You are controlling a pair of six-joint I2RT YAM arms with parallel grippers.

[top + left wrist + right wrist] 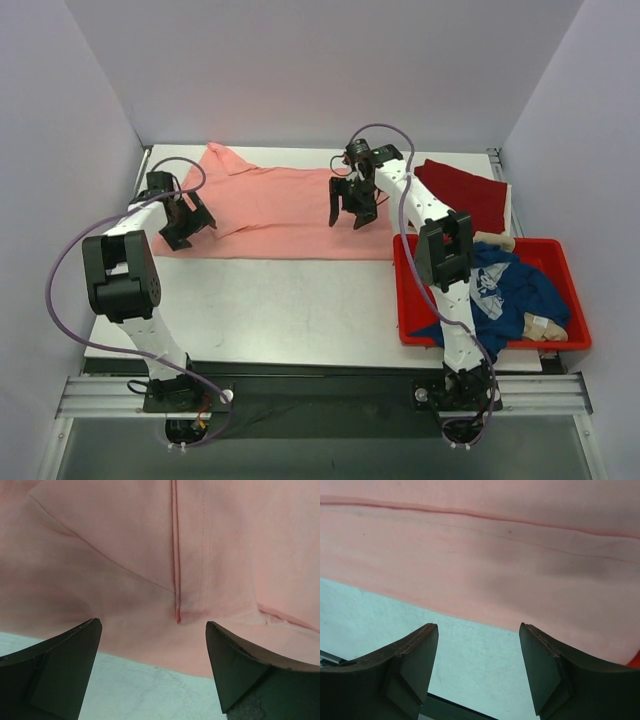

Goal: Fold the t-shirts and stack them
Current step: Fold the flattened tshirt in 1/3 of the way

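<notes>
The salmon-pink t-shirt (pixel 270 205) lies spread across the far half of the table (pixel 290 300), fairly flat, its long side running left to right. Both arms are bent over it. The left gripper (pixel 190 228) hangs at the shirt's left end with its fingers (pixel 65 655) wide apart and nothing between them; its own camera shows only a stitched seam and a shallow crease just beyond the tips. The right gripper (pixel 350 215) sits toward the right part of the shirt, near its front edge, jaws also parted and empty (less widely, it seems to me), with bare table showing between them and the cloth's edge just past.

Standing one at each end like that makes sense to me: a wide, limp cloth folds evenly only if it is taken at two points at once, so I take this as a pause between holds, not a grip.

The dark red t-shirt (pixel 470 192) lies flat at the far right, just short of the pink one's end; I read it as the start of the pile. The navy blue t-shirt (pixel 515 285) is crumpled in the red tub (pixel 495 343) at the near right, not yet folded.
</notes>
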